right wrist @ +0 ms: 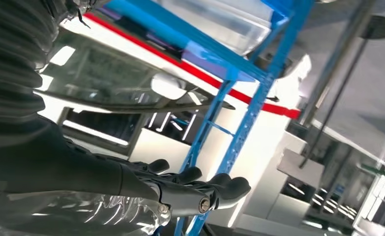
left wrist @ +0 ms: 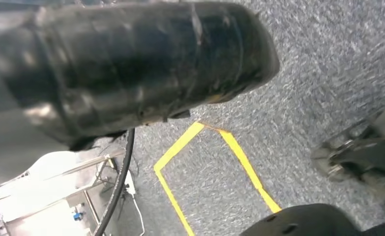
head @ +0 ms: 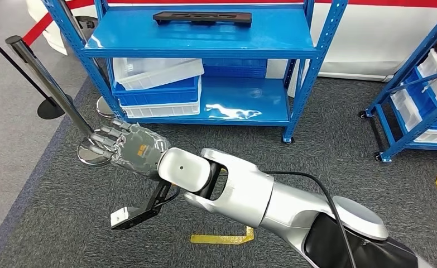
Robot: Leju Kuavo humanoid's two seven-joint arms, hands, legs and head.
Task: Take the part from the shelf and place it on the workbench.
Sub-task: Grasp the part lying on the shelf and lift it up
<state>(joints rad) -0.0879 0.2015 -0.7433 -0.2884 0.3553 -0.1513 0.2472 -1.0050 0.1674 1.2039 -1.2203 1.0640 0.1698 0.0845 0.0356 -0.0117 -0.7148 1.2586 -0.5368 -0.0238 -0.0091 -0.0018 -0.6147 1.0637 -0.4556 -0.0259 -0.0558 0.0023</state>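
The part, a long flat black piece, lies on the top board of the blue shelf, near the middle and a little toward the back, and nothing touches it. The right arm reaches from the lower right of the head view across the grey carpet toward the left. The right hand is in front of the shelf's lower left corner, lower than the top board and well apart from the part. Its fingers are stretched out and a little apart, and it holds nothing. In the right wrist view the same fingers point forward beside a blue post of the shelf, also with nothing in them. On the lower board stands a stack of blue and white bins, at the left side. A second blue shelf with white bins stands at the right edge. At the left a dark pole leans over its round base, and the hand is just beside this base in the picture. Yellow tape marks the carpet under the arm. The left wrist view looks down on carpet and a yellow tape corner; I cannot tell the state of the left hand from this blurred picture.
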